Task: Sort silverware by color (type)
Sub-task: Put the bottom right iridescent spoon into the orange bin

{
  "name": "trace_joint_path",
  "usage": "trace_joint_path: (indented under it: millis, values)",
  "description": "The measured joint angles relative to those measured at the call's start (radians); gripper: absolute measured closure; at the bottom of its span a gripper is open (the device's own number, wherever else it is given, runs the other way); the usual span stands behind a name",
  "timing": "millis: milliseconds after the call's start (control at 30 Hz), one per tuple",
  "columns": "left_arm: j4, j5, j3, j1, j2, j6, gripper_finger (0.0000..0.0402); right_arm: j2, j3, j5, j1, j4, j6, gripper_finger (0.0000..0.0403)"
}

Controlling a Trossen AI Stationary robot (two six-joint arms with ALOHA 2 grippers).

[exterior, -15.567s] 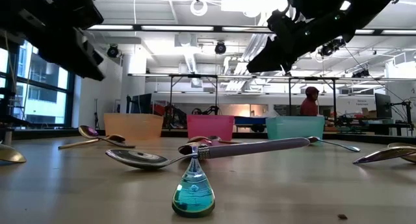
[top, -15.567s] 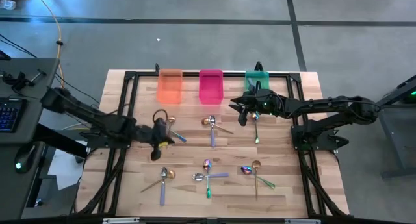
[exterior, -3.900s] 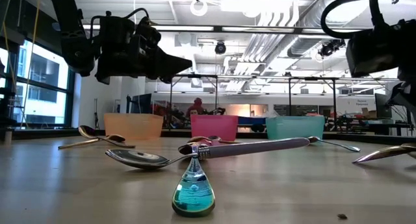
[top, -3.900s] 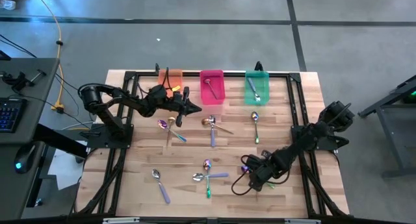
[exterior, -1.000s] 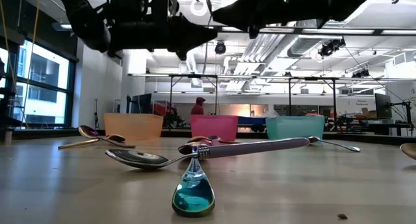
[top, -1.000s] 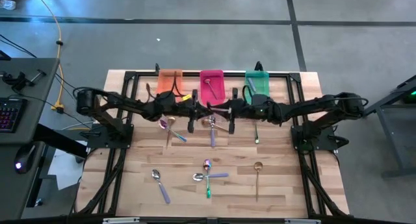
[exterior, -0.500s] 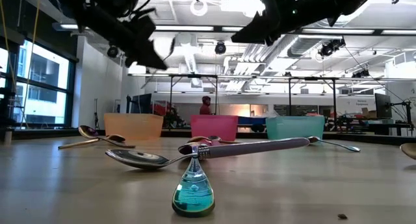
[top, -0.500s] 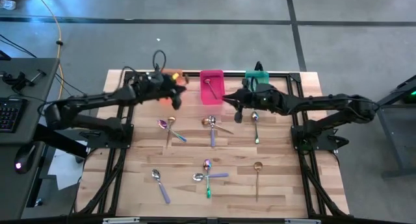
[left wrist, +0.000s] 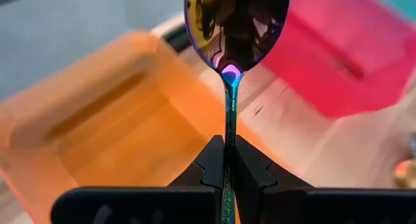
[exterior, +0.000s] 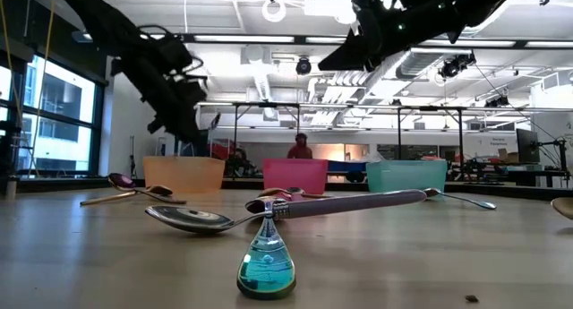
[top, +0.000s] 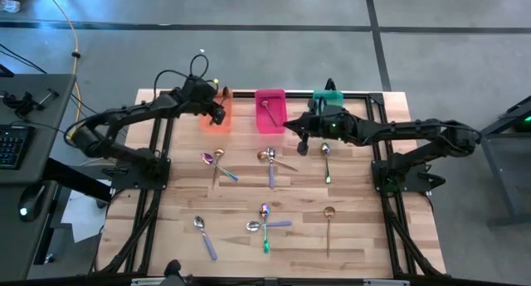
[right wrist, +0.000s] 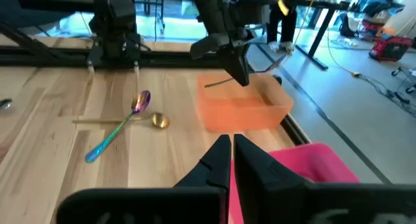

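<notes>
My left gripper (top: 217, 113) hangs over the orange bin (left wrist: 117, 120) at the table's far edge, shut on an iridescent spoon (left wrist: 237, 26). My right gripper (top: 302, 141) is shut and holds nothing; it hovers just near of the gap between the pink bin (top: 269, 110) and the green bin (top: 328, 99). A spoon lies in the pink bin. Several spoons lie flat on the wooden table: a purple and gold pair (top: 216, 162), a copper one (top: 269, 157), one near my right gripper (top: 326, 157), and a cluster (top: 264, 220) nearer the front. My left gripper pinches the iridescent spoon's handle (left wrist: 229, 136) between its two fingers. The spoon lies along the fingers, and its bowl (left wrist: 237, 29) sticks out past the fingertips. The fingers slant down toward the far edge. The spoon is lifted clear, above the orange bin.
A dark metal frame (top: 166, 99) runs round the table's edges. A silver spoon with a purple handle (top: 203, 234) and a gold spoon (top: 328, 220) lie near the front. The blue-green teardrop-shaped handle end of a spoon points at the low camera. A person walks in the room behind.
My left gripper has swung with the iridescent spoon from the middle of the table toward the far left, over the orange bin, and has tipped downward. My right gripper has drawn back a little toward the right and shut.
</notes>
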Motion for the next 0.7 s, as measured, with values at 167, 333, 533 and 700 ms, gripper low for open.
trace_joint_path:
  millis: [167,333,533,700]
  values:
    - [0.006,0.002,0.0,0.036,0.073,0.001,0.0398,0.0,0.0,0.0,0.0,-0.013,-0.002,0.0402]
    - [0.008,0.0,0.0,0.058,0.104,0.001,0.0395,0.0,0.0,0.0,0.0,-0.023,-0.004,0.0403]
    - [0.028,-0.005,0.0,0.063,0.105,-0.011,0.038,0.0,0.0,0.0,0.0,-0.036,0.0,0.0403]
    - [0.032,-0.005,0.0,0.063,0.105,-0.015,0.0353,0.0,0.0,0.0,0.0,-0.041,0.0,0.0403]
